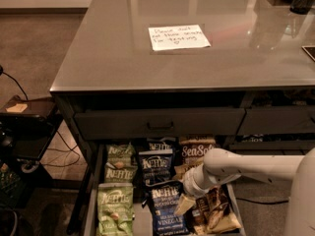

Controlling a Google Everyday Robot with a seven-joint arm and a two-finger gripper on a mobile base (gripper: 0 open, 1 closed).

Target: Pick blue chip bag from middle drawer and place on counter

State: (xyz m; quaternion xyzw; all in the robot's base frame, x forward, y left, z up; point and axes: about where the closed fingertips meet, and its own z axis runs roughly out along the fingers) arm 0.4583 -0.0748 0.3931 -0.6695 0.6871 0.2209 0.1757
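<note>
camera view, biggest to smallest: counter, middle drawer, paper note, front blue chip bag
1. counter
2. middle drawer, partly cut off
3. paper note and front blue chip bag look alike; the bag is nearer, so unranked
The gripper hangs over the drawer's right side.

A white handwritten note (179, 37) was laid flat above. Green Kettle bags (114, 209) were stacked at the left; brown snack bags (216, 215) were crowded beneath the gripper (189, 203), low at the right. Black cables (16, 85) were trailed at the far left.
</note>
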